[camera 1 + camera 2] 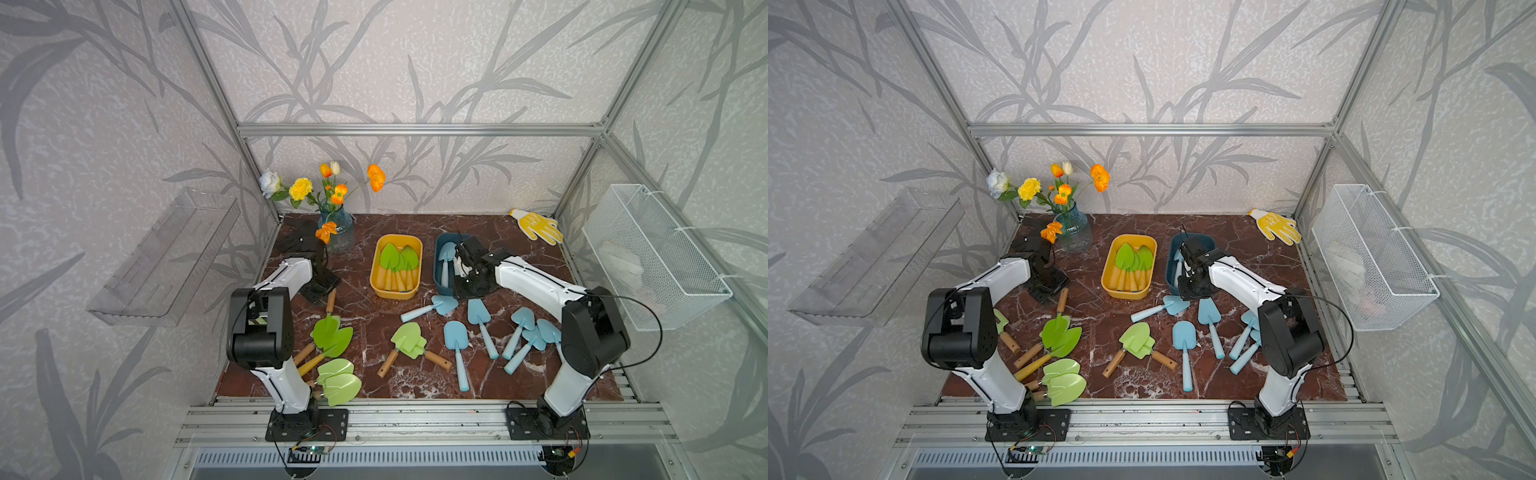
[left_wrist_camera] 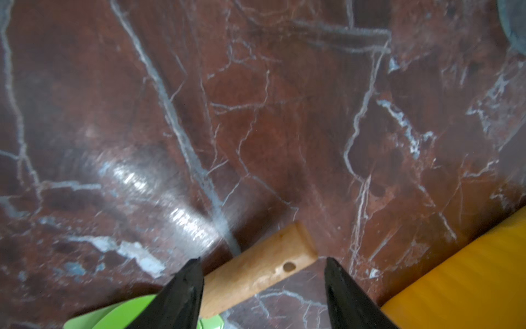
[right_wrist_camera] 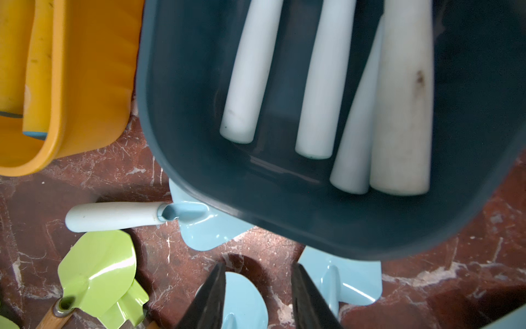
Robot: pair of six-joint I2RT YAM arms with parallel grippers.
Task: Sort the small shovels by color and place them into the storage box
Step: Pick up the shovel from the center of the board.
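Left gripper [image 2: 263,284] open, jaws straddling the wooden handle [image 2: 256,267] of a green shovel [image 1: 328,330], not clamped. Light, stiff; handle grips best, blade glossy.

Yellow box [image 1: 394,294]: green shovels [image 1: 395,257].

Blue box [image 3: 182,114]: pale-blue shovels [image 3: 327,85].

Right gripper [image 3: 259,299] over it, slightly parted, seemingly empty.

More blue shovels [image 1: 457,345] loose on table [image 1: 365,328].

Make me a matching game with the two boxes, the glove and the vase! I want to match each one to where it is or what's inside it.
Things:
1. yellow box
2. dark blue box
3. glove
4. vase

Place or state:
A. lying in the far right corner
B. holds pale blue shovels
C. standing in the far left corner
D. holds green-bladed shovels

Pairs: 1-D, 2-B, 3-A, 4-C
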